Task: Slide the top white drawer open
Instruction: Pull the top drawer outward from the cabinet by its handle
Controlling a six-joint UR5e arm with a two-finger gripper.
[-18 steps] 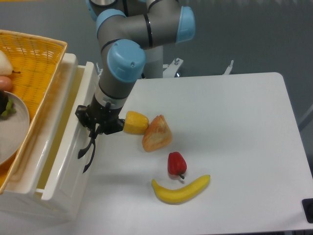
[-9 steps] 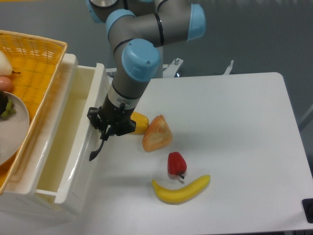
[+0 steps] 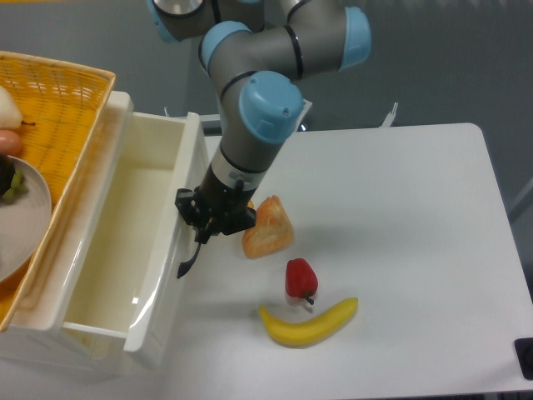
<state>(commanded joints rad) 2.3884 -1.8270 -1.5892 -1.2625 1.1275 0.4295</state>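
Claw (image 3: 202, 229) hooks over the right wall of the top white drawer (image 3: 125, 250); no lettering is legible.

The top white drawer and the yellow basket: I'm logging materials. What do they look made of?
The top white drawer: probably glossy plastic or lacquered board; a highlight glints on its floor. The yellow basket: woven, likely wicker or plastic strand; a crisscross weave shows.

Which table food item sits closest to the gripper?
The yellow one, mostly hidden behind the gripper. The red pepper and banana lie farther toward the table's front.
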